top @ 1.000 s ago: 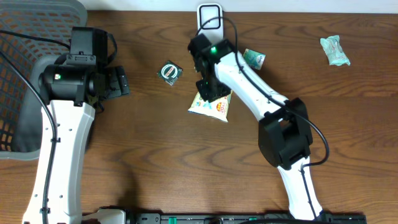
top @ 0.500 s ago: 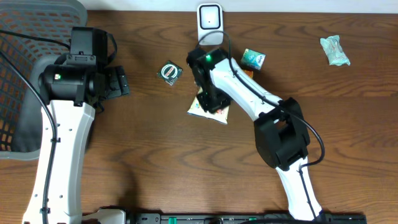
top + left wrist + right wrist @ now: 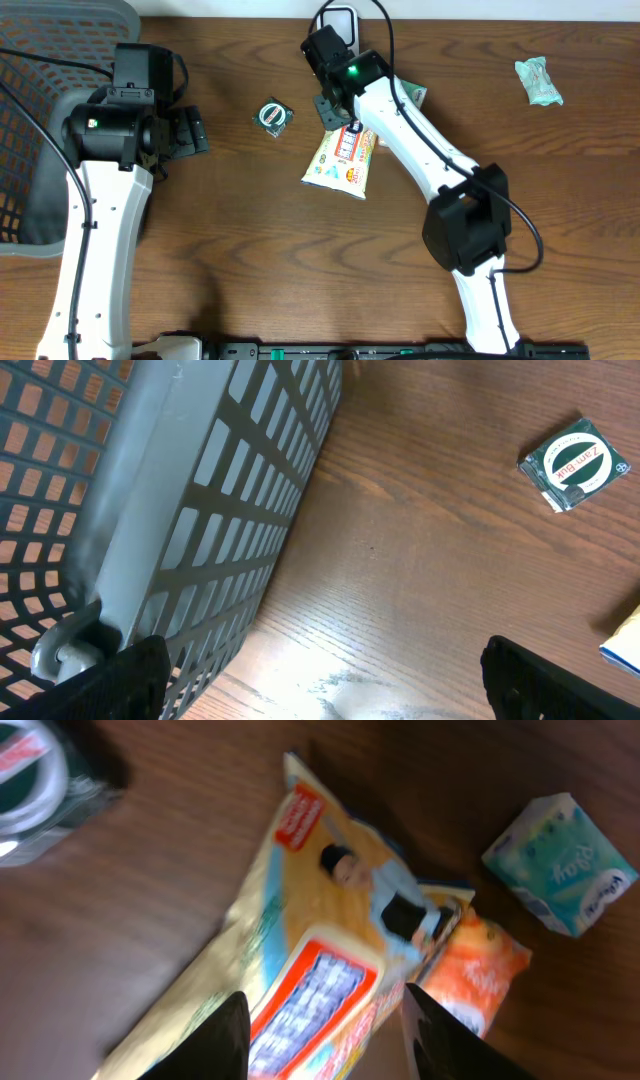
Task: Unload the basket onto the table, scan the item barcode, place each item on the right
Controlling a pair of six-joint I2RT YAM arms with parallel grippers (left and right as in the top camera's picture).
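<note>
The item, a yellow snack bag [image 3: 343, 160] with a red-framed label, lies flat on the wooden table. In the right wrist view the bag [image 3: 320, 935] stretches under and between my fingers. My right gripper [image 3: 334, 106] hovers over the bag's far end, jaws apart [image 3: 325, 1045], holding nothing. A white scanner [image 3: 341, 19] stands at the back edge, partly covered by the right arm. My left gripper [image 3: 190, 133] waits at the left, wide open [image 3: 340, 695] over bare wood.
A square green box [image 3: 273, 114] [image 3: 577, 463] lies left of the bag. A teal tissue pack [image 3: 409, 94] [image 3: 560, 865] and an orange packet [image 3: 482, 970] sit to its right. Another teal wrapper [image 3: 538, 80] is far right. A grey basket [image 3: 40, 120] [image 3: 200, 510] fills the left.
My right gripper has opened, let go of the snack bag and moved back toward the scanner. The bag now lies partly uncovered on the table. The left arm has not moved.
</note>
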